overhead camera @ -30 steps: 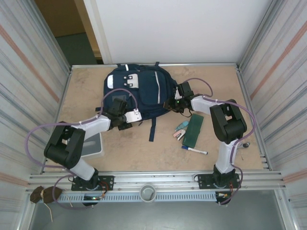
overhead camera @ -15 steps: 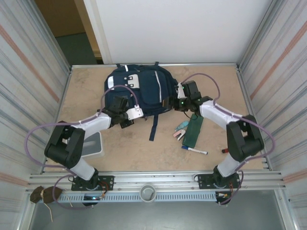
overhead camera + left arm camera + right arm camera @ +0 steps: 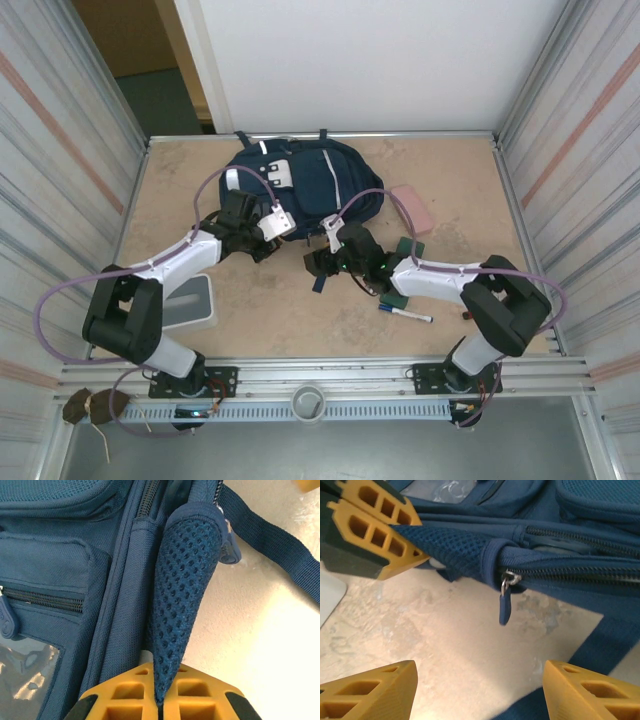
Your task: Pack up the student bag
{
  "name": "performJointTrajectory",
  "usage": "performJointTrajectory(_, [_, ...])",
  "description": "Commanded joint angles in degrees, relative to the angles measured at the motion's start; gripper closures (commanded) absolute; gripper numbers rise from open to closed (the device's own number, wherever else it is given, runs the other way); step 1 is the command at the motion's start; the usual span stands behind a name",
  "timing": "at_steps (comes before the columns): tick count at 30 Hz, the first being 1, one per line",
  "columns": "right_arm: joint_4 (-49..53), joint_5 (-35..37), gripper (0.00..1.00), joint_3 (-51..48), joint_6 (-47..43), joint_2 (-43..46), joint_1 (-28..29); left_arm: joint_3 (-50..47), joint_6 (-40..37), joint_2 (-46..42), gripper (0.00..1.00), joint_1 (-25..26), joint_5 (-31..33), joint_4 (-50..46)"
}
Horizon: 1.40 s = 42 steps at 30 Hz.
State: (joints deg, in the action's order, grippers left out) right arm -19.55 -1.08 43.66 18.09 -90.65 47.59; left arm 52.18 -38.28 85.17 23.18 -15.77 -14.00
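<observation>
Left wrist cam: left end effector [image 3: 159, 700] is clenched on the mesh tab [image 3: 185, 580] of the student bag [image 3: 300, 185], which sits far-centre on the counter [image 3: 180, 180]. Right end effector [image 3: 477, 680] hangs open near the zipper pull [image 3: 505, 611]. Bag's soft, floppy, probably light, so pinch that pull.

You're looking at a robot test cell in a lab, not anybody's home or classroom. The table [image 3: 470, 190] is boxed in, with striped walls [image 3: 60, 150] on both its sides and a plain white panel [image 3: 380, 60] behind its far edge. Along its near edge runs an aluminium rail [image 3: 330, 372] with the left arm [image 3: 185, 262] and right arm [image 3: 435, 278] bolted on. There's a slotted cable tray [image 3: 400, 410] just in front of the rail. Past the table's far left corner, an opening [image 3: 150, 70] shows another bare room.
</observation>
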Motion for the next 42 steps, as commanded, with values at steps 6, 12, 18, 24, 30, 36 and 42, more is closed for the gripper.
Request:
performJointTrajectory(6, [-14.11,9.11,0.37,-0.41,-8.04,-7.84,1.36,2.22,1.40,-5.19,1.00,-0.42,-6.73,3.12])
performJointTrajectory(12, [-17.22,11.75,0.45,1.80,-11.16,-12.01,1.45,2.14,1.24,-5.08,1.00,-0.47,-6.73,3.01])
performJointTrajectory(18, [-17.63,12.90,0.53,3.88,-12.58,-13.50,1.46,1.87,1.10,-4.75,1.00,-0.58,-6.37,3.00])
performJointTrajectory(24, [-17.28,12.07,0.57,4.50,-13.05,-12.97,2.01,1.87,1.10,-4.48,1.00,-0.68,-5.81,2.93])
performJointTrajectory(30, [-16.67,12.68,0.76,4.68,-13.80,-12.13,2.08,1.78,1.06,-4.39,1.00,-0.64,-5.64,2.75])
performJointTrajectory(36, [-15.40,13.92,0.91,2.35,-13.75,-9.50,2.07,1.34,0.58,-4.13,1.00,-0.94,-3.74,2.54])
performJointTrajectory(42, [-12.59,15.56,1.00,-1.12,-13.53,-5.88,1.08,0.67,-0.12,-3.93,1.00,-1.59,-3.47,2.71])
